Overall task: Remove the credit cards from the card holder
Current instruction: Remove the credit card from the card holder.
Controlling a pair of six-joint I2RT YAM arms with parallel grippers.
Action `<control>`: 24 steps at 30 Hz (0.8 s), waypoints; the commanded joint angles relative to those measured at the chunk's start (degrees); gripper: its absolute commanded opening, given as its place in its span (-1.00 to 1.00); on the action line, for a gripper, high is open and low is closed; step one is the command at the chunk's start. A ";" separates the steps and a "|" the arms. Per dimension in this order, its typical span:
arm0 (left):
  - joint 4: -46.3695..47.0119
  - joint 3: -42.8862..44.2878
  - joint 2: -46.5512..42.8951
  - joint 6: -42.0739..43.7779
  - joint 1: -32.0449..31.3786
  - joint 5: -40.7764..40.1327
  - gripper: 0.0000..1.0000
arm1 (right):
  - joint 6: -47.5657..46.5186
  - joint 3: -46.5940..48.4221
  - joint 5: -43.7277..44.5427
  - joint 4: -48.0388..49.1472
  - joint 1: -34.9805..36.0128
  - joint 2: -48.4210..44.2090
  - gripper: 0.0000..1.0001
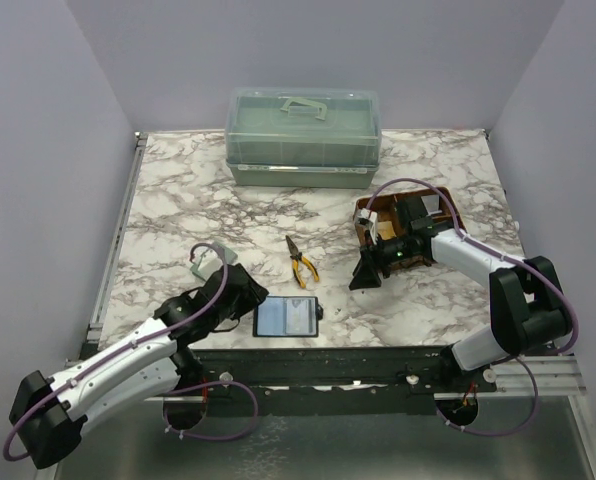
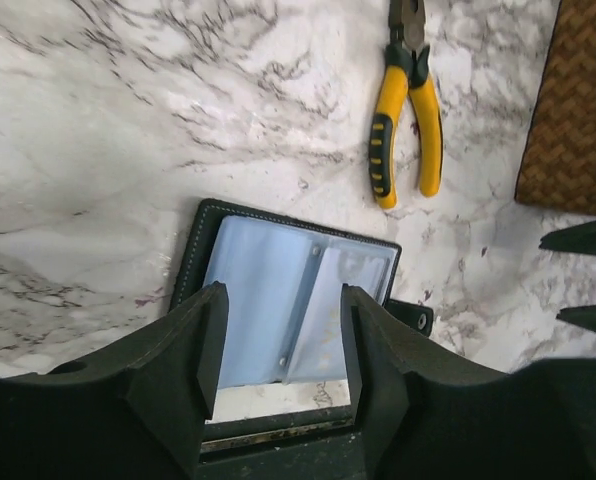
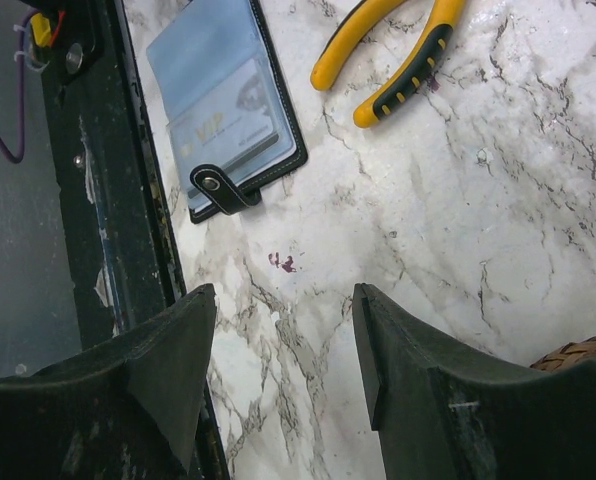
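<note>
Top external view: nearest, at the front edge of the marble-patterned table (image 1: 178, 200), the small black folding card holder (image 1: 286, 318) lies open, with a grey credit card (image 3: 228, 120) in its clear sleeve. The left gripper (image 1: 248, 298), fingers apart, sits at the holder's left end. Beyond lie yellow-handled pliers (image 1: 301, 265). The right gripper (image 1: 363, 277), fingers also apart and empty, partly hides a brown woven basket (image 1: 364, 215). Farthest stands a translucent green lidded box (image 1: 303, 135).

We see a robot lab bench: plain lavender panels (image 1: 38, 150) wall in a marble-patterned table (image 1: 208, 200), with aluminium rail (image 1: 115, 250) framing its left edge.
</note>
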 commanded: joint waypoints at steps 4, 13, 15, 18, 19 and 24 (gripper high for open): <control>-8.73 9.40 -1.84 12.42 0.57 -1.31 0.43 | -0.62 1.73 -1.27 -0.94 0.52 1.21 0.26; 5.14 9.18 14.39 13.66 -0.96 14.84 0.56 | -0.55 1.71 -1.04 -0.87 0.61 1.49 0.26; 4.54 10.95 19.46 12.86 -2.87 12.27 0.56 | -0.58 1.76 -0.99 -0.88 0.62 1.63 0.26; 0.94 14.92 26.18 11.50 -6.54 6.62 0.56 | -0.62 1.74 -0.86 -0.96 0.61 1.68 0.26; -0.31 16.05 28.05 10.99 -7.42 5.31 0.56 | -0.58 1.80 -0.88 -0.96 0.62 1.70 0.26; -1.14 18.80 33.44 10.09 -10.20 3.57 0.47 | -0.73 1.92 -0.86 -1.14 0.62 1.98 0.26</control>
